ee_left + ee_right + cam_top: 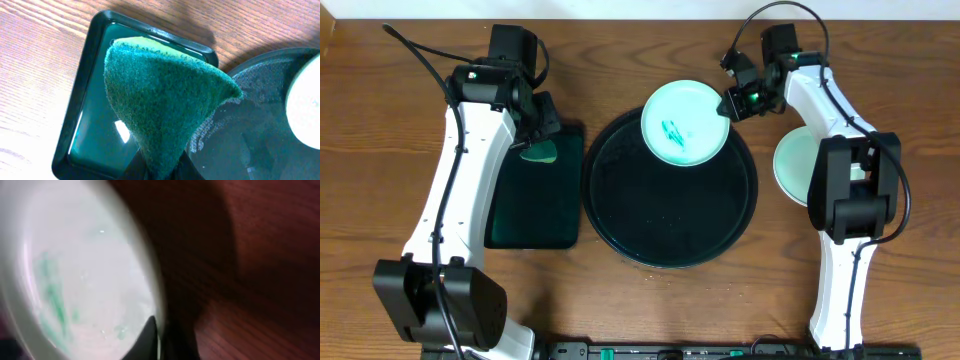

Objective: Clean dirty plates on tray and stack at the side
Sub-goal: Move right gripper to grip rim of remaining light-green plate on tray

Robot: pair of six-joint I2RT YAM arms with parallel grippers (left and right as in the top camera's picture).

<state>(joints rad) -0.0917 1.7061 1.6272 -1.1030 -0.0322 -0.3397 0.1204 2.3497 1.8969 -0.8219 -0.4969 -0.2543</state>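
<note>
Two plates show. The smeared plate (685,122) sits upper centre in the overhead frame, overlapping the round tray's (620,225) upper rim; the right pincer (732,101) is pressed together on its right edge. A second plate (788,165) lies on the table (380,120) at right, partly under that arm. The left pincer (542,132), pinching a green sponge (165,100), hangs over the rectangular tray (535,220); the smear (673,130) lies to its right, so a rightward reach likely comes next.

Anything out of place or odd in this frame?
The pale mint round plate, teal smear at centre, overhangs the large round black tray's far rim, pinched at its edge by the right gripper. Nothing spilled or broken.
</note>
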